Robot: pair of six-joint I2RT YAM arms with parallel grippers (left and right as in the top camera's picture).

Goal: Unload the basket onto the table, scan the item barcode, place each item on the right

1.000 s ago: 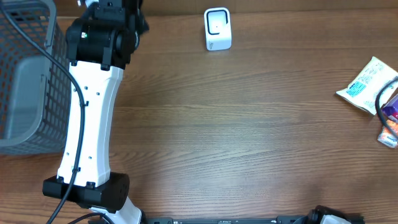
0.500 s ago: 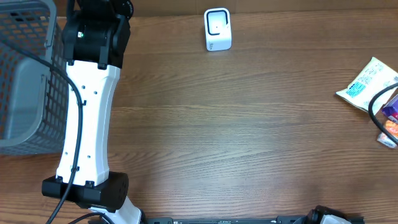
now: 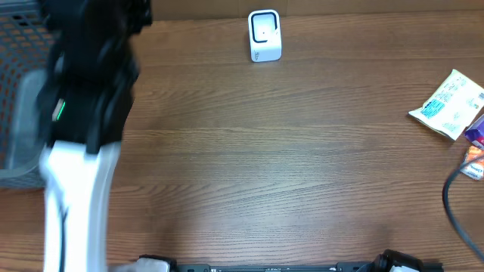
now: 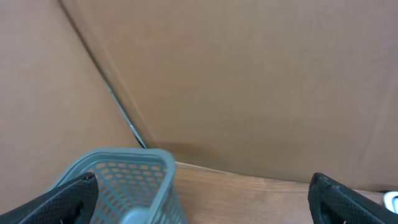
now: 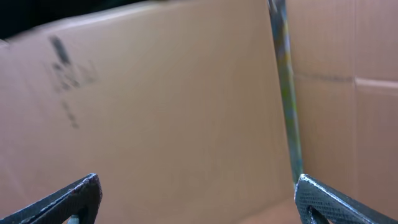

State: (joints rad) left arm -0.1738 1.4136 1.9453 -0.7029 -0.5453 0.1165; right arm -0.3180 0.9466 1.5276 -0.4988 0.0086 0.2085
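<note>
Left claw (image 4: pixel 204 194) and right claw (image 5: pixel 198 190) gape empty; grey basket (image 4: pixel 124 154) before the left, cardboard wall (image 4: pixel 249 81) beyond.

**Wooden table and its load**

A wooden table (image 3: pixel 287 166) is seen. A grey mesh basket (image 3: pixel 19 98) is set well below the left pincer (image 4: pixel 202 183), ahead and to its left. A white scanner (image 3: pixel 265 35) is stood to its right, apart. A white packet (image 3: pixel 448 104) and coloured packets (image 3: pixel 475 147) are laid far right, well apart from it.
</note>
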